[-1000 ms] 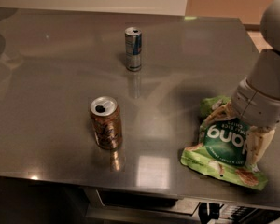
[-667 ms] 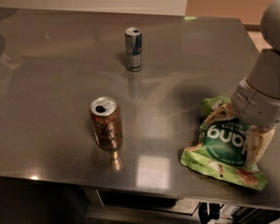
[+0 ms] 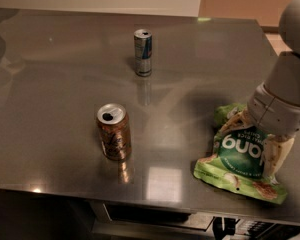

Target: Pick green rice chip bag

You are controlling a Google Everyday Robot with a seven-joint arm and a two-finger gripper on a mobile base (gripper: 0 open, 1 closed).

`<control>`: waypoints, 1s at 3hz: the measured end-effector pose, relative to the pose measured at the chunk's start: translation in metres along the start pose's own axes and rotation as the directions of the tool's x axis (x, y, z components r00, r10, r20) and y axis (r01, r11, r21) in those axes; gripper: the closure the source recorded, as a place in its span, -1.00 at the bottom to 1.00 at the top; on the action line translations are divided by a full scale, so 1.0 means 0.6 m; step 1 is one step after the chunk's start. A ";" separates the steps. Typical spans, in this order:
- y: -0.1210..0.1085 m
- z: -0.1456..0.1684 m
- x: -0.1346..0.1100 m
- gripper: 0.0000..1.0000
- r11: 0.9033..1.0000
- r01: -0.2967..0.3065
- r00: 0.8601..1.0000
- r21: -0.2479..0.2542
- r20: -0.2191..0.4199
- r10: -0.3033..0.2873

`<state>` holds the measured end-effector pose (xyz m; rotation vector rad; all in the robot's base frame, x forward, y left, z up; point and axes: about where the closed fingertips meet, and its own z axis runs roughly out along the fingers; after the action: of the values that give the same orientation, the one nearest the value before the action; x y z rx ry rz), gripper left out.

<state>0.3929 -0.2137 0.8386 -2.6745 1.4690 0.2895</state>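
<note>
Green chip bag (image 3: pixel 238 160), by the table's (image 3: pixel 55 84) front edge at lower right, is pinched by the closed gripper (image 3: pixel 251 151); the brown can (image 3: pixel 113 132) is seen well apart, leftward.

Grey arm (image 3: pixel 286 86); cream end effector (image 3: pixel 248 151), lower-right

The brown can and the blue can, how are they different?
The brown can is fatter; the blue can is skinnier. The brown can stands near the front edge of the table; the blue can stands farther back. Both stand upright, away from the gripper, which is at the green rice chip bag on the right.
</note>
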 end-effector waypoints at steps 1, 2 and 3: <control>-0.018 -0.059 -0.024 1.00 0.997 -0.019 0.999 0.068 0.040 0.016; -0.053 -0.165 -0.061 1.00 0.978 -0.056 0.994 0.201 0.106 0.035; -0.079 -0.243 -0.084 1.00 0.951 -0.077 0.989 0.299 0.142 0.035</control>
<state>0.4252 -0.1691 0.9904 -2.3277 1.4203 0.2214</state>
